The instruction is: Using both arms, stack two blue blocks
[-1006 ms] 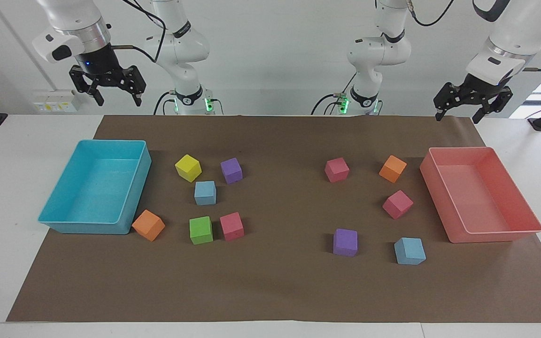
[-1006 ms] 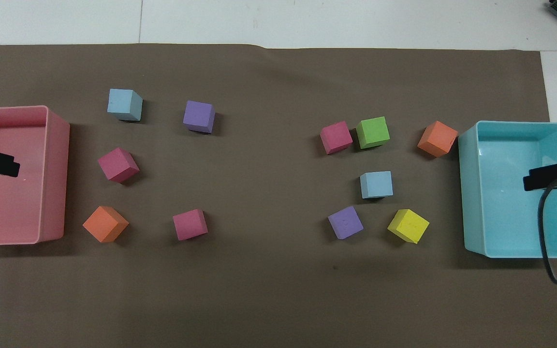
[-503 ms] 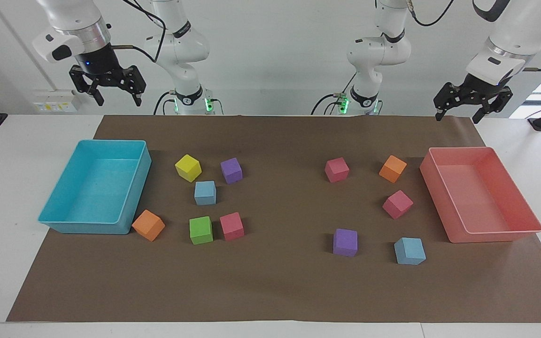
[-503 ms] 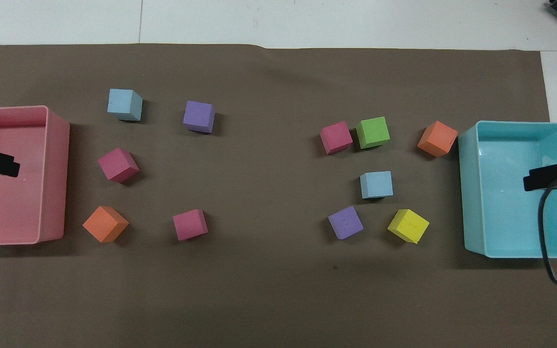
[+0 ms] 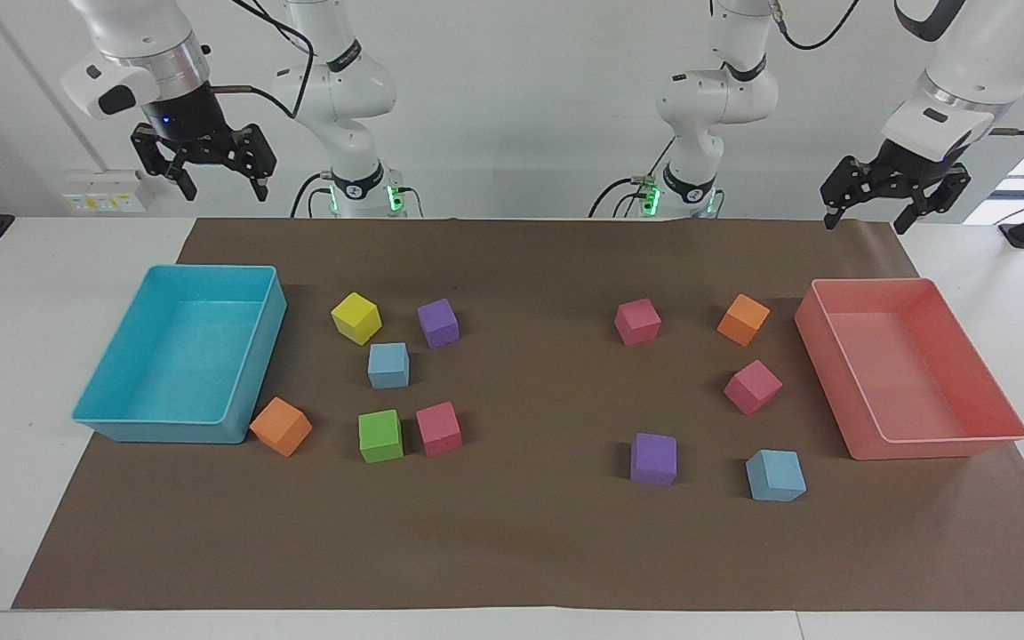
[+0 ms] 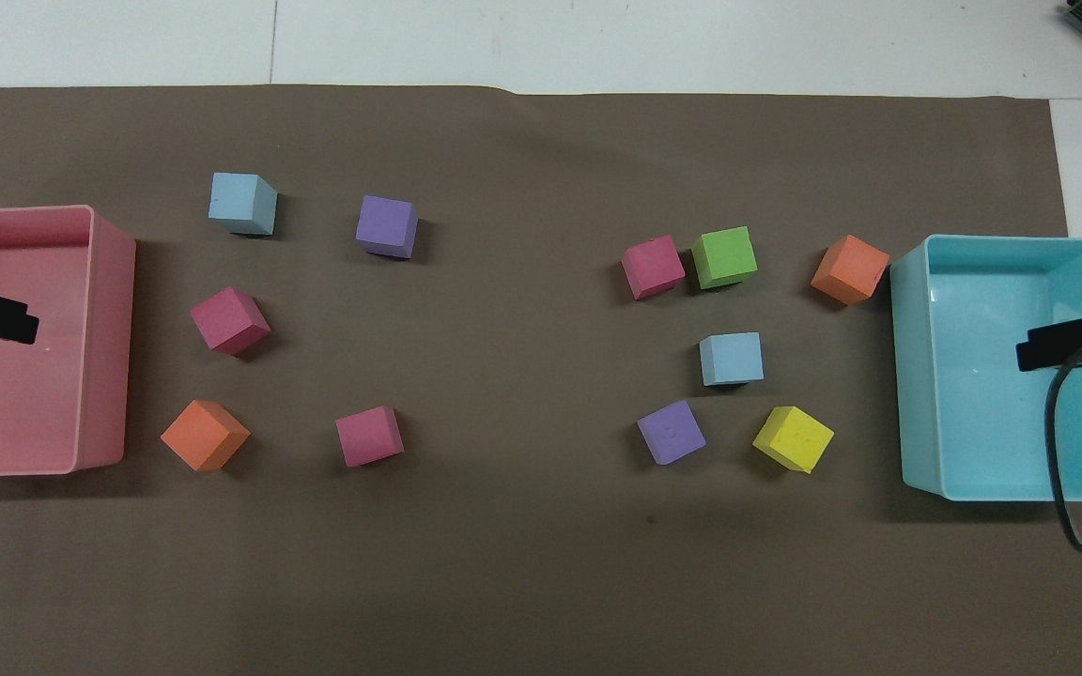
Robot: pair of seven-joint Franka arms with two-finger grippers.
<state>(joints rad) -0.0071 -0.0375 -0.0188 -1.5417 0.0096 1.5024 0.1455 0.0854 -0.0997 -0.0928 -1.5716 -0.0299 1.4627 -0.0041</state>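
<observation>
Worktop [image 5: 76,533] inventory, facing view first. Brown mat [image 5: 521,551] covers the middle of the worktop. Turquoise tray [image 5: 148,431] sits at the right arm's end, pink tray [image 5: 930,444] at the left arm's end. Right gripper [image 5: 219,185] hangs in the air over the worktop's edge nearest the robots, above the turquoise tray's end, jaws wide, holding nothing. Left gripper [image 5: 868,218] hangs likewise above the pink tray's end, jaws wide, holding nothing. First blue block [image 5: 388,365] lies flat on the mat near the turquoise tray, between a yellow cube [image 5: 356,317] nearer the robots and a green cube [image 5: 380,436] farther from them. Second blue block [image 5: 775,475] lies toward the left arm's end, beside a purple cube [image 5: 653,459], close to the pink tray's corner farthest from the robots. The two blue blocks are well apart, neither stacked.

Overhead view. Left gripper shows only as a dark tip over the pink tray [image 6: 109,338]; right gripper as a dark tip over the turquoise tray [image 6: 917,376]. One blue block [image 6: 731,359] rests among the green [image 6: 723,256], yellow [image 6: 793,438] and purple [image 6: 671,432] cubes. The other blue block [image 6: 241,202] rests just off the pink tray's corner, farther from the robots than a pink cube [image 6: 229,320].
</observation>
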